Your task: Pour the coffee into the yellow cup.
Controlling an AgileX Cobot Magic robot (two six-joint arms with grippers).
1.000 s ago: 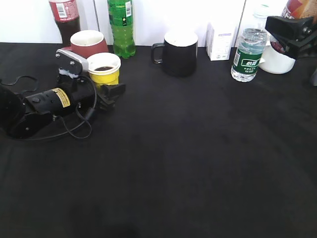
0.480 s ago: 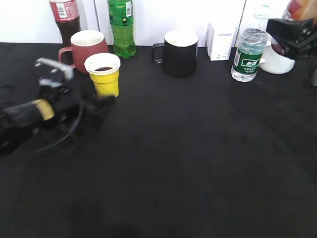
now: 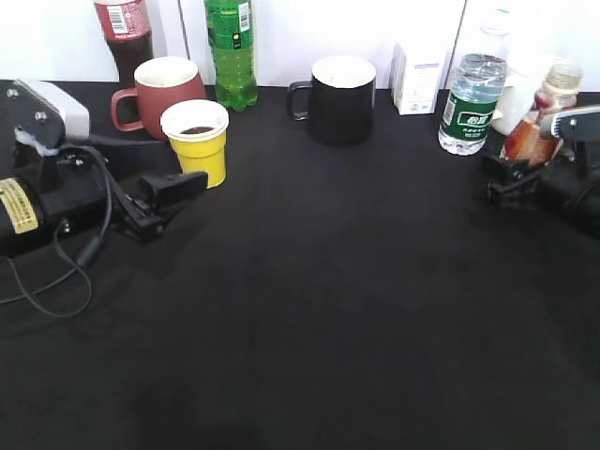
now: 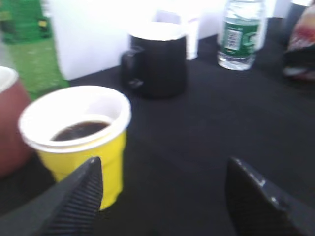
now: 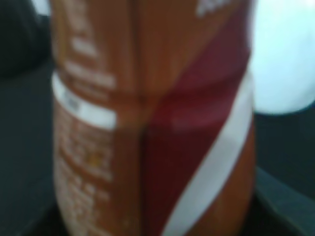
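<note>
The yellow cup [image 3: 197, 142] stands at the back left with dark coffee in it; it also shows in the left wrist view [image 4: 75, 135]. My left gripper [image 3: 167, 199] is open and empty, just in front and to the left of the cup, not touching it [image 4: 162, 196]. The coffee bottle [image 3: 541, 122], brown with a tan cap, stands near-upright at the far right, low over the table. My right gripper [image 3: 511, 176] is shut on its lower body. The right wrist view is filled by the blurred bottle label [image 5: 157, 128].
Along the back edge stand a cola bottle [image 3: 122, 33], a maroon mug [image 3: 161, 86], a green bottle [image 3: 230, 52], a black mug [image 3: 339, 101], a white carton [image 3: 417, 80], a water bottle [image 3: 472, 105] and a white vessel [image 3: 514, 103].
My left gripper let go of the yellow cup and drew back towards the front left. My right gripper came down from the top right corner with the coffee bottle to table level.
</note>
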